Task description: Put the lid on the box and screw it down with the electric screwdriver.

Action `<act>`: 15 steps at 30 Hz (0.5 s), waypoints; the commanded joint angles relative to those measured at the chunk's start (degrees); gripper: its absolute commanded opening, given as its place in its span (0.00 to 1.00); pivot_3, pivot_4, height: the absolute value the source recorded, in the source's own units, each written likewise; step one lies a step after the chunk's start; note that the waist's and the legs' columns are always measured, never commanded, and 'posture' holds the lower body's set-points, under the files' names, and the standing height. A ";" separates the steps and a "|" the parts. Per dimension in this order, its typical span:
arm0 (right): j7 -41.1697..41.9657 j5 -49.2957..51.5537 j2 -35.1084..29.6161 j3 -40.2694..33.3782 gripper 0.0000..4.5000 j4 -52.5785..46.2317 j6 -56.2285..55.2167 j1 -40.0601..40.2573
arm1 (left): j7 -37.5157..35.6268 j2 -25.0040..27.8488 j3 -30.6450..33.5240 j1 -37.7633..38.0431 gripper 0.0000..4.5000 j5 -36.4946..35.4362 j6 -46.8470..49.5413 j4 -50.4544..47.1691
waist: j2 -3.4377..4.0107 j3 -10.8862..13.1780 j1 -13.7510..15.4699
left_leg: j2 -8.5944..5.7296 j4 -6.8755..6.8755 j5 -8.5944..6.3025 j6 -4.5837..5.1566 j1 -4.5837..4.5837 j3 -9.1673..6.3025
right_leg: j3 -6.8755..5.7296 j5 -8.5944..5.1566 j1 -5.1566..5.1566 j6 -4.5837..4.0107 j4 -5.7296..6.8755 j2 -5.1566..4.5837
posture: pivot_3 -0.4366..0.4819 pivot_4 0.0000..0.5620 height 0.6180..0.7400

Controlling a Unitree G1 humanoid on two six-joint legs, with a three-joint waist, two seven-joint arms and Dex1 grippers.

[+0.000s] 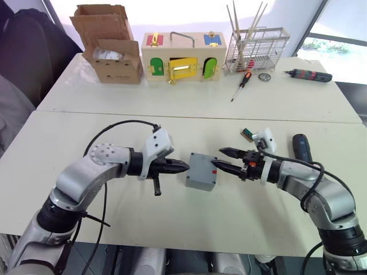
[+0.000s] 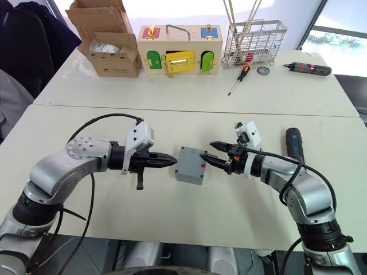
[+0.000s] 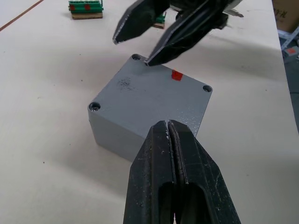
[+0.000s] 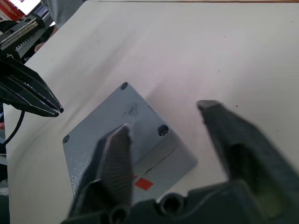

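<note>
Left hand (image 1: 184,167) closed, right hand (image 1: 221,160) open, flanking lidded box (image 1: 200,172); no writing legible.

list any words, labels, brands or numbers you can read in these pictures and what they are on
No text can be read anywhere.
Brown cardboard carton: a faint dark line of print on its front, too small to read.
Small grey plastic box: a plain red mark on its side, no letters.
Wooden box with coloured doors: plain coloured panels, no writing to be made out.
Thick black electric screwdriver: no label to be made out.
</note>
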 commanded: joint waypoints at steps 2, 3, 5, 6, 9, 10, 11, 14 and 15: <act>-0.60 2.37 -2.51 -5.63 1.00 -2.90 1.67 -2.20 | 0.00 -0.70 0.42 -0.95 0.00 -0.31 -1.20 -0.60 | 0.00 0.00 0.04 | 0.00 0.00 0.00 0.00 0.00 0.00 | 0.00 0.00 0.00 0.00 0.00 0.00 | 0.48 0.27 0.96; -1.21 2.54 -2.87 -6.75 1.00 -2.81 1.99 -2.72 | 0.06 -0.90 0.38 -1.18 0.00 -0.26 -1.20 -0.57 | 0.00 0.00 -0.02 | 0.00 0.00 0.00 0.00 0.00 0.00 | 0.00 0.00 0.00 0.00 0.00 0.00 | 0.48 0.27 0.96; -2.69 6.27 -4.25 -11.98 1.00 -2.02 5.60 -5.52 | -0.13 -1.26 0.41 -2.02 0.00 -0.38 -1.39 -0.84 | 0.00 0.00 0.02 | 0.00 0.00 0.00 0.00 0.00 0.00 | 0.00 0.00 0.00 0.00 0.00 0.00 | 0.48 0.27 0.96; -2.91 7.76 -7.10 -15.56 1.00 -0.17 8.68 -7.88 | -0.30 -1.76 0.72 -2.75 0.00 -1.16 -1.19 -1.48 | 0.02 0.01 0.02 | 0.00 0.00 0.00 0.00 0.00 0.00 | 0.00 0.00 0.00 0.00 0.00 0.00 | 0.48 0.27 0.96; -0.03 7.05 -18.94 -19.41 1.00 5.57 15.08 -11.30 | -0.81 -2.88 0.33 -4.30 0.00 -2.32 -1.08 -3.02 | 0.08 0.05 0.33 | -0.04 0.05 -0.01 0.01 -0.04 0.02 | 0.01 0.00 0.01 0.00 -0.01 -0.05 | 0.48 0.27 0.96; 1.32 4.56 -23.42 -17.78 1.00 7.39 14.60 -11.96 | -0.92 -3.13 -0.36 -4.50 0.00 -2.09 -1.46 -3.22 | 0.08 0.05 0.29 | -0.05 0.04 -0.02 0.03 -0.04 0.00 | 0.00 0.00 0.03 0.00 -0.02 -0.06 | 0.48 0.27 0.96; 2.50 2.57 -27.93 -15.50 1.00 9.90 15.08 -13.61 | -0.89 -3.48 -1.34 -4.61 0.00 -1.50 -2.01 -3.31 | 0.07 0.04 0.08 | -0.05 0.03 -0.05 0.08 -0.04 -0.01 | -0.01 0.00 0.04 -0.01 -0.03 -0.06 | 0.48 0.27 0.96; 4.73 1.08 -36.17 -8.67 1.00 17.34 22.93 -21.53 | -0.45 -4.72 -3.49 -4.82 0.00 -0.03 -3.44 -3.27 | 0.10 0.05 -0.57 | 0.01 -0.03 -0.06 0.10 -0.04 0.13 | 0.00 0.00 0.02 -0.01 -0.09 -0.05 | 0.48 0.27 0.96; 6.05 0.57 -38.06 -6.30 1.00 19.34 25.04 -23.56 | -0.18 -5.16 -4.03 -4.93 0.00 0.32 -3.82 -3.25 | 0.12 0.05 -0.67 | 0.03 -0.01 -0.06 0.10 -0.01 0.23 | 0.03 0.00 -0.01 -0.01 -0.13 -0.06 | 0.48 0.27 0.96</act>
